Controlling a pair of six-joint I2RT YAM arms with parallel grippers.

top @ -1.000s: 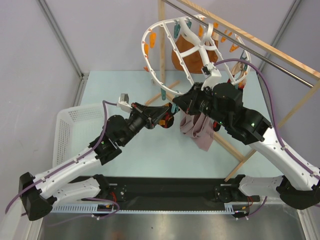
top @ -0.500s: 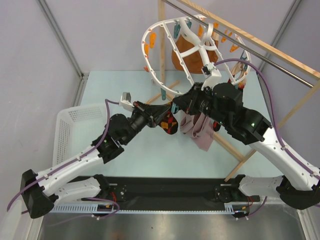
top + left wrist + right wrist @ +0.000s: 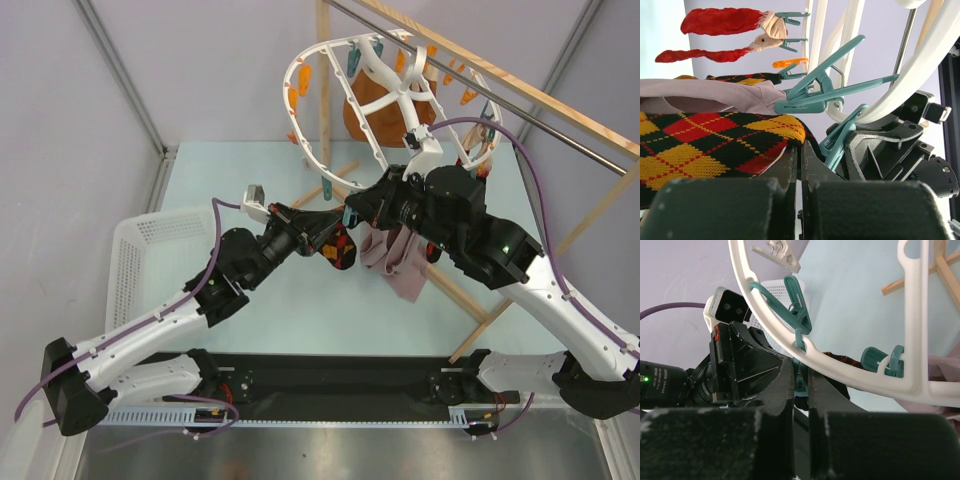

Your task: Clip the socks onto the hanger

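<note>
From above, a pale mint tabletop (image 3: 240,170) sits between grey walls. A white slatted plastic basket (image 3: 150,250) stands at its left edge and a wooden pole rack (image 3: 323,110) at the back right. The round white plastic drying ring (image 3: 400,97) hangs tilted off that rack, in front of an orange-brown garment (image 3: 362,112). My left gripper (image 3: 330,240) reaches in from the left, fingers pressed together on a black sock with red, orange and yellow argyle diamonds (image 3: 342,250). The sock dangles above the table, just beside a hanging mauve-pink cloth (image 3: 395,265). My right gripper (image 3: 352,213) meets it from the right, just above the sock.

Through my left wrist camera, my fingers (image 3: 785,165) are almost together with the sock's edge pinched at their tips, and the rest of it spreads off to the left. Just above, an upper teal plastic clip (image 3: 825,92) bites the mauve-pink cloth, and a second argyle sock (image 3: 740,78) shows behind that cloth. A lower teal plastic clip (image 3: 840,137) lies just past my fingertips and runs into the right gripper's black fingers. Red cloth strips (image 3: 720,21) hang clipped at the top.

Through my right wrist camera, my fingers (image 3: 775,405) leave only a slit, clamped on the teal plastic that hangs from the ring's rim. The left gripper's black body sits directly behind them. A sliver of the sock shows just right of my fingertips, under the rim.
</note>
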